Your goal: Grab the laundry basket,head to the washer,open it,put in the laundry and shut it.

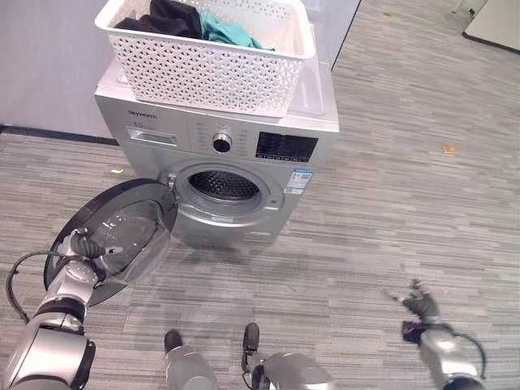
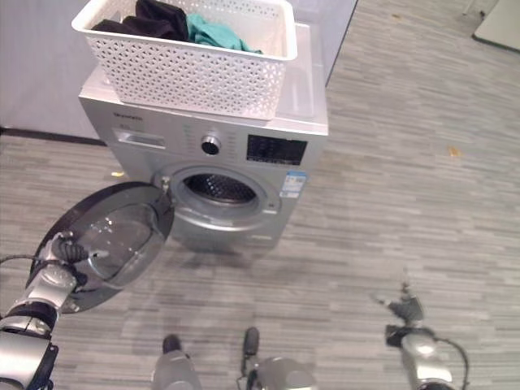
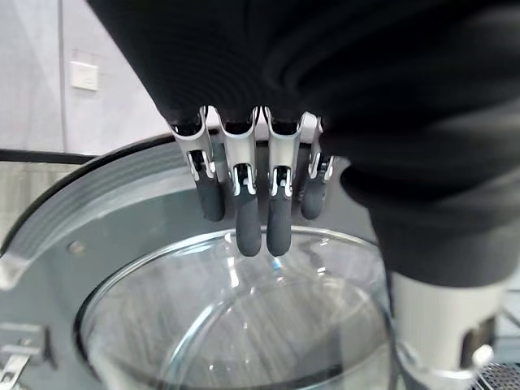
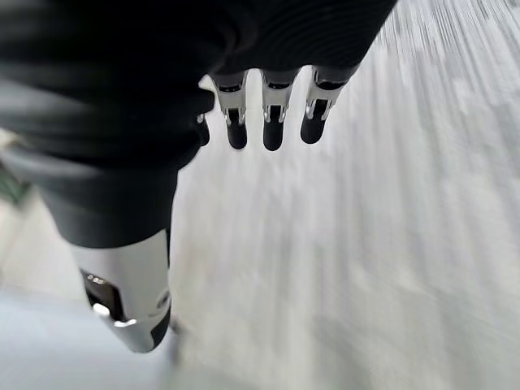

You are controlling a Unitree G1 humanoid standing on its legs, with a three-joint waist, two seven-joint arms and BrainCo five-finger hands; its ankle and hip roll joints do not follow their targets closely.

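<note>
From the left eye view: white laundry basket [image 1: 207, 61] of dark and teal laundry [image 1: 199, 24] atop the silver washer [image 1: 236, 154], drum [image 1: 223, 185] exposed, round door [image 1: 114, 236] swung wide, left hand [image 1: 88, 246] against its glass. From the right eye view: right hand [image 2: 405, 310] low over the floor [image 2: 406, 162], well apart. From the left wrist view: fingers [image 3: 249, 219] straight, relaxed on the glass, gripping nothing. From the right wrist view: fingers [image 4: 272, 122] extended, empty. Best next: release the door fully open, then lift clothes from the basket into the drum.
</note>
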